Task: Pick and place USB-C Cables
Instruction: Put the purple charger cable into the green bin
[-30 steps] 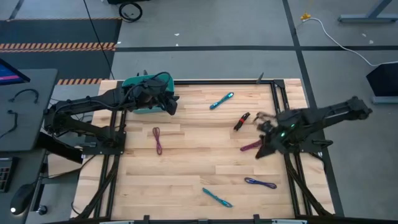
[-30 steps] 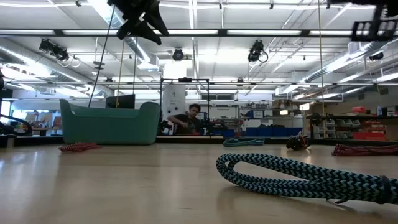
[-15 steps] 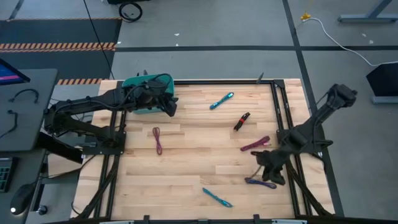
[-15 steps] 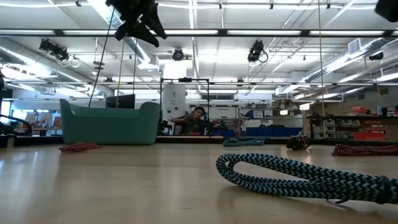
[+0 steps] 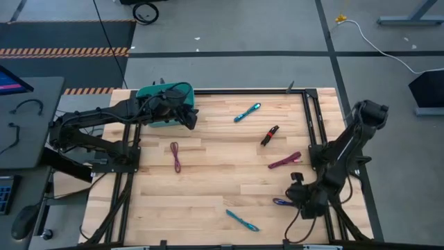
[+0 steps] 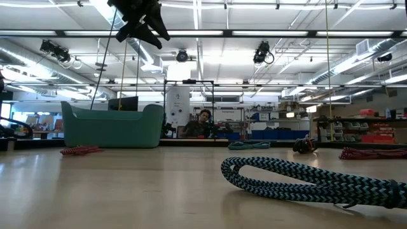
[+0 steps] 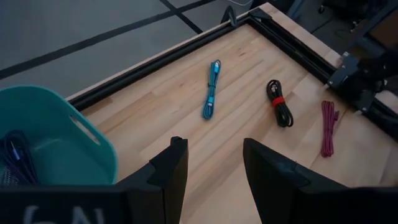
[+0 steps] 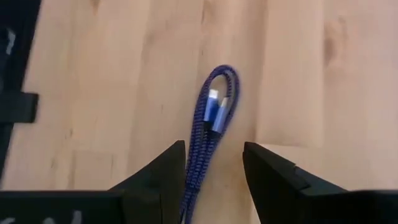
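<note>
Several USB-C Cables lie flat on the wooden table: a teal one [image 5: 246, 112], a black-red one [image 5: 269, 135], a maroon one [image 5: 284, 161], a purple one [image 5: 175, 156], a second teal one [image 5: 241, 220] and a blue-purple one [image 5: 281, 203]. My right gripper [image 5: 298, 198] hangs open over the blue-purple cable [image 8: 214, 124]. Its fingers stand on either side of the cable's looped end and do not touch it. My left gripper [image 7: 214, 171] is open and empty beside the teal bin [image 5: 163, 104]. A dark cable [image 7: 12, 155] lies inside the bin.
A black metal frame [image 5: 316, 132] borders the table's far and right sides. In the low view, the near teal cable [image 6: 305, 181] fills the foreground and a person [image 6: 203, 121] sits far behind the table. A white cable [image 5: 374, 42] runs across the floor.
My right gripper has travelled from beside the maroon cable toward the table's near edge. It now stands over the blue-purple cable, and its arm has swung back toward the right edge. No cable has moved.
</note>
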`<action>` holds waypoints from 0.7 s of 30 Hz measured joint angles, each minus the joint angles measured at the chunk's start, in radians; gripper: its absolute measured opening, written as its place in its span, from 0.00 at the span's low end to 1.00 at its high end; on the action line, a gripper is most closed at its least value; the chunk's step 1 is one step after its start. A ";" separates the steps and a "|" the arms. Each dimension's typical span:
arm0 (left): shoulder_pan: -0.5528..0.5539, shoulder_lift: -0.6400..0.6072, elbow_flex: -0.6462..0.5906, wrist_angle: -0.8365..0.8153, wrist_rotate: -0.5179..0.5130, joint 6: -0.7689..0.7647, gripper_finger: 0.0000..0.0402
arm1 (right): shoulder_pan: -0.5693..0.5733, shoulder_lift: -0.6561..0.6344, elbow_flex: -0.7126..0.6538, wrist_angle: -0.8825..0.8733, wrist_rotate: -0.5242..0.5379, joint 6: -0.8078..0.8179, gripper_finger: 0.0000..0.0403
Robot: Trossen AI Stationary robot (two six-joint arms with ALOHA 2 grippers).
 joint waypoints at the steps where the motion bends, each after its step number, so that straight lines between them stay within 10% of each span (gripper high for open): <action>1: 0.000 0.000 0.000 0.000 0.000 -0.006 0.40 | 0.007 0.027 0.000 0.026 0.000 -0.002 0.42; 10: 0.000 0.000 0.000 -0.001 0.005 -0.060 0.40 | 0.041 0.213 0.006 0.079 0.033 0.165 0.34; 21: -0.073 -0.004 -0.044 -0.102 0.037 -0.032 0.40 | -0.024 0.149 -0.001 0.080 0.009 0.184 0.04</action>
